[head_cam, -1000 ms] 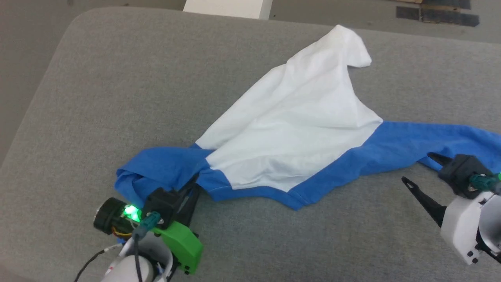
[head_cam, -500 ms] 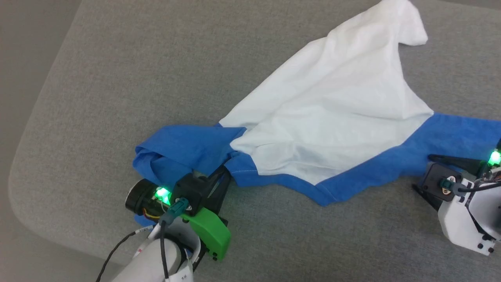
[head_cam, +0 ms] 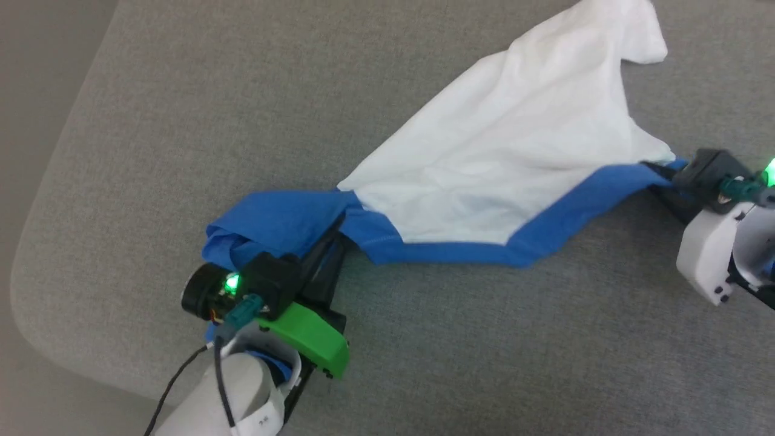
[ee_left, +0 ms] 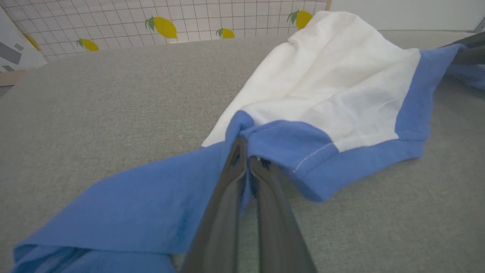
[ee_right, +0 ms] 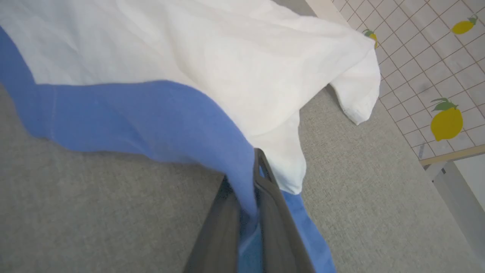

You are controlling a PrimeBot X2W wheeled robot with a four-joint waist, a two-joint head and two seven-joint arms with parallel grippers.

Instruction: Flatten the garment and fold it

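My left claw (head_cam: 338, 229) is clenched on the garment (head_cam: 502, 157), pinching bunched blue cloth at 7 o'clock of the head view. My right claw (head_cam: 659, 171) is clenched on the garment too, at 3 o'clock, where its jaws grip the end of the blue band (head_cam: 484, 251). The garment lies on the grey table (head_cam: 181, 121), running from centre out to 1 o'clock. Its white panel (head_cam: 514, 139) is rumpled and its far corner (head_cam: 642, 42) is curled over. Step in hand, as I judge it: flattening, with folding not yet begun. Procedure: draw both claws apart along the 8-to-3 line at an equal rate until the blue band runs straight between them. Hold both claws low over the table so the panel slides and does not lift. Then pull both holds toward 6 o'clock together to drag the panel flat. Caution: in the left wrist view my left claw (ee_left: 244, 151) grips more than one layer, and a fold may lock in under tension. The cotton is soft and stretches, so I stop pulling once the wrinkles along the band are gone. In the right wrist view my right claw (ee_right: 254, 167) holds a bunched fold, which may slip under a sharp tug.
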